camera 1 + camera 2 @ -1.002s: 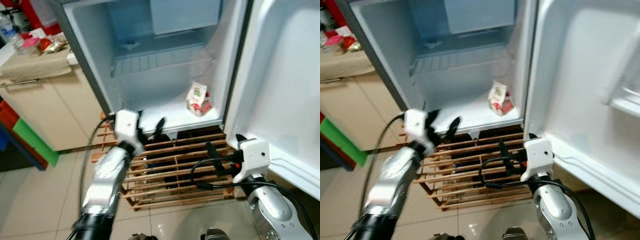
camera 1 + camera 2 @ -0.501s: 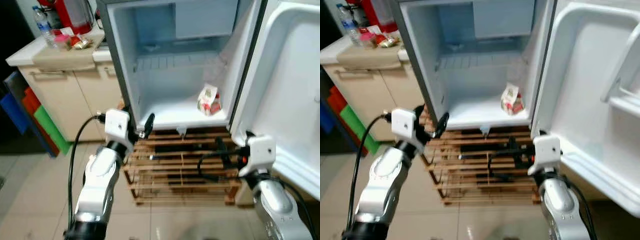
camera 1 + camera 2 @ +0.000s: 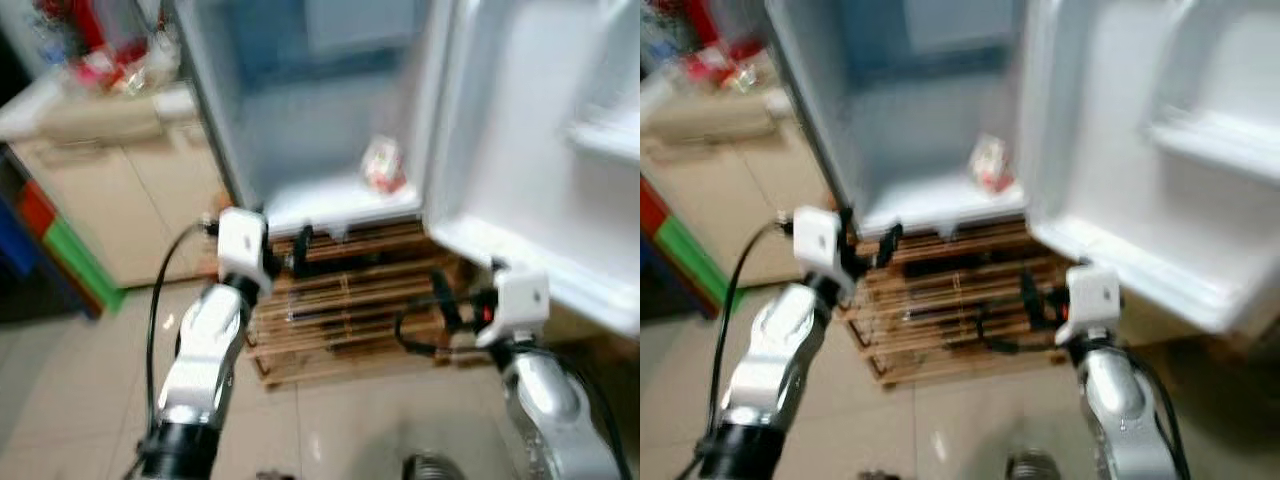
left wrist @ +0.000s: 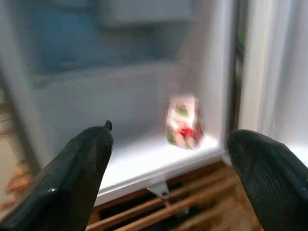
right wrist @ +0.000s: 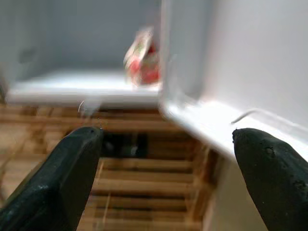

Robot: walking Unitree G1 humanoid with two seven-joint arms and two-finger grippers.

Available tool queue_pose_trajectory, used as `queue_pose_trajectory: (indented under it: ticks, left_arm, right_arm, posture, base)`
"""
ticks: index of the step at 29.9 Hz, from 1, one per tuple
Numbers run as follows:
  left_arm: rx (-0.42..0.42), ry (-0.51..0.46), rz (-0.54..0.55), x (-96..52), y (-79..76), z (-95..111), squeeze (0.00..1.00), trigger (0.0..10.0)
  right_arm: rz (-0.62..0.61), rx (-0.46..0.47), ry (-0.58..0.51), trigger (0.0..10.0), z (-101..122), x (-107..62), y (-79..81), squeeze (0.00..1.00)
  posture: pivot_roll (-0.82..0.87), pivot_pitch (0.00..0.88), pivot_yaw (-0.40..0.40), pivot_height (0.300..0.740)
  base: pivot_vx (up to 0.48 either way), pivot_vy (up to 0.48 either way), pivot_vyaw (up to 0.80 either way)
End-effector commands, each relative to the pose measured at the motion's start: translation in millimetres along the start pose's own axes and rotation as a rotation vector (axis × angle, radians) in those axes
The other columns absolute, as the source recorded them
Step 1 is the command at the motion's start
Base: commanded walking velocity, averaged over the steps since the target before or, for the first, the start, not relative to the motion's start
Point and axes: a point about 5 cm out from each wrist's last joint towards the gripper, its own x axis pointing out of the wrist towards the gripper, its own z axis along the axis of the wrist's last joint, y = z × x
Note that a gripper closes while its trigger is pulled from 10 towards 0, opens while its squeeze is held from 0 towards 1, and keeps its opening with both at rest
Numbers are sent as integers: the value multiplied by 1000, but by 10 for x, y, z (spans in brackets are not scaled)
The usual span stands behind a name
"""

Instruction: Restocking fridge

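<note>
The fridge (image 3: 300,140) stands open in a blurred picture, its white door (image 3: 540,150) swung out to the right. A small red and white carton (image 3: 381,165) stands at the right of the fridge's bottom floor, also seen in the left wrist view (image 4: 184,121) and the right wrist view (image 5: 143,57). My left gripper (image 3: 288,255) is held below the fridge's front lip, open, with nothing between its fingers (image 4: 72,178). My right gripper (image 3: 450,305) hangs lower, under the door's corner, open and empty as well.
A wooden slatted rack (image 3: 350,310) sits on the floor beneath the fridge. A beige cabinet (image 3: 110,190) with red packets (image 3: 90,65) on its top stands at the left, coloured bins (image 3: 65,260) beside it. Pale tiled floor (image 3: 330,420) lies in front.
The camera has shifted and the picture has blurred, so the fridge door now looms larger on the right. Both grippers stay open and empty, and the carton is still on the fridge floor.
</note>
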Motion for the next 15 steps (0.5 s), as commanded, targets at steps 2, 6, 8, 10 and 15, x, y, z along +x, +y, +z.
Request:
queue_pose_trajectory:
  ticks: [2, 6, 8, 10, 15]
  left_arm:
    - [-93, 153, 193, -188, 348, -294, 0, 10000]
    - [-24, 136, 289, -328, 510, -294, 0, 10000]
    - [-8, 124, 302, -323, 488, -280, 0, 10000]
    - [8, 120, 296, -325, 442, -274, 0, 10000]
    - [-11, 88, 236, -325, 354, -230, 0, 10000]
  right_arm:
    - [-4, 9, -30, 10000, 55, 31, 37, 102]
    - [-42, 75, -11, 10000, -15, 8, 1, 98]
    - [-50, 85, -11, 10000, -24, 16, -14, 106]
    - [-61, 97, -11, 10000, -31, 30, -46, 106]
    - [-71, 79, -2, 10000, -74, 45, -107, 110]
  posture:
    - [-206, 0, 148, 740]
    - [-186, 0, 126, 740]
    - [-175, 0, 116, 740]
    - [-168, 0, 110, 740]
    - [-157, 0, 102, 740]
  base:
    - [0, 0, 0]
    - [0, 0, 0]
    - [0, 0, 0]
    - [0, 0, 0]
    - [0, -96, 0]
